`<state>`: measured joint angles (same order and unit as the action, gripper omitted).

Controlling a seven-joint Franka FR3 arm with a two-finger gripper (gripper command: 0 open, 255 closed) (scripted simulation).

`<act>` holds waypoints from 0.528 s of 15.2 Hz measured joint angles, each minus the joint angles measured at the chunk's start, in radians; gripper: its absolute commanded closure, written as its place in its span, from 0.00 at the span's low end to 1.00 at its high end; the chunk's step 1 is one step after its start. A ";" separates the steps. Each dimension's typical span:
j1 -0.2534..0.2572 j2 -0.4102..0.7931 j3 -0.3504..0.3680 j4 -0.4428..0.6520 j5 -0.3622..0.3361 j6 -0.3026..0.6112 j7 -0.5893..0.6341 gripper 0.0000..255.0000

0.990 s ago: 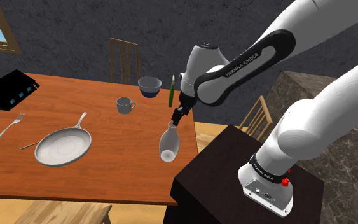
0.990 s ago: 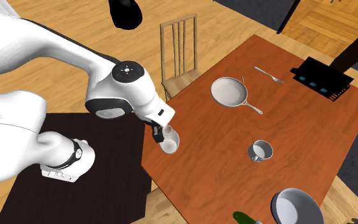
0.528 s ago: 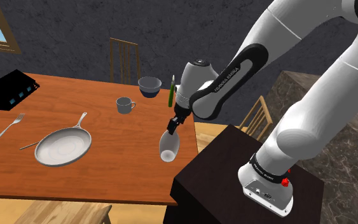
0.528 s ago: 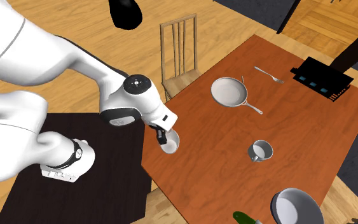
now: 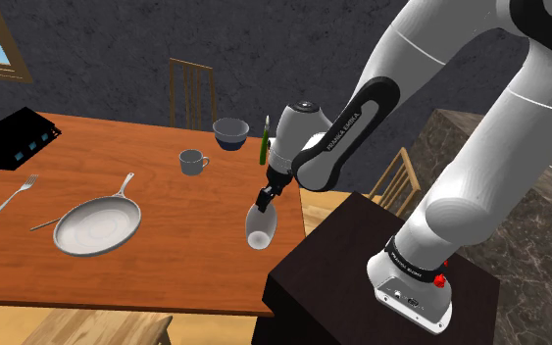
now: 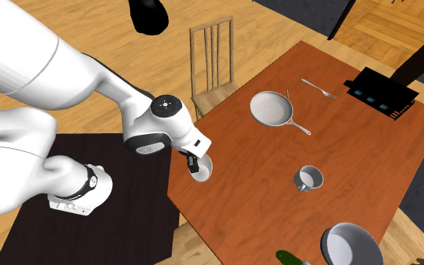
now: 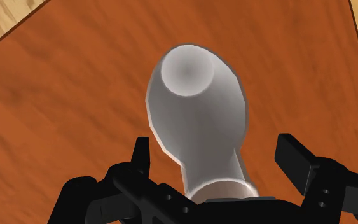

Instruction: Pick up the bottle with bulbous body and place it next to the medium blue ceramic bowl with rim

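Observation:
The bulbous bottle (image 5: 260, 227) is pale grey and stands on the wooden table (image 5: 166, 265) near the edge by the stand. My black gripper (image 5: 265, 193) is down over its top, open. In the wrist view the bottle (image 7: 196, 114) has its narrow part between the two fingers (image 7: 140, 158), which stand apart on either side with gaps showing. From the second exterior view the gripper (image 6: 193, 163) covers part of the bottle (image 6: 202, 173). The blue bowl (image 5: 229, 131) with a pale inside sits at the table's far edge, also seen as the bowl (image 6: 351, 245).
A green-handled knife lies just beside the bowl. A grey mug (image 5: 193, 161), a frying pan (image 5: 97, 225), a fork (image 5: 11, 198) and a black box (image 5: 9, 140) share the table. A wooden chair (image 5: 190, 91) stands behind it. The dark stand (image 5: 362, 274) abuts the table.
The gripper has come down from above the bottle until its open fingers flank the bottle's top. The arm has leaned further over the table. The bottle has not moved.

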<state>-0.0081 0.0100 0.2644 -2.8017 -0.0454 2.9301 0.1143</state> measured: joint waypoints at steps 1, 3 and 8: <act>0.000 0.001 0.000 0.000 -0.001 0.000 0.001 0.00; 0.000 0.001 0.000 0.000 -0.001 0.001 0.001 1.00; 0.000 0.001 0.000 0.001 -0.001 0.001 0.001 1.00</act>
<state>-0.0081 0.0105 0.2643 -2.8011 -0.0462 2.9306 0.1151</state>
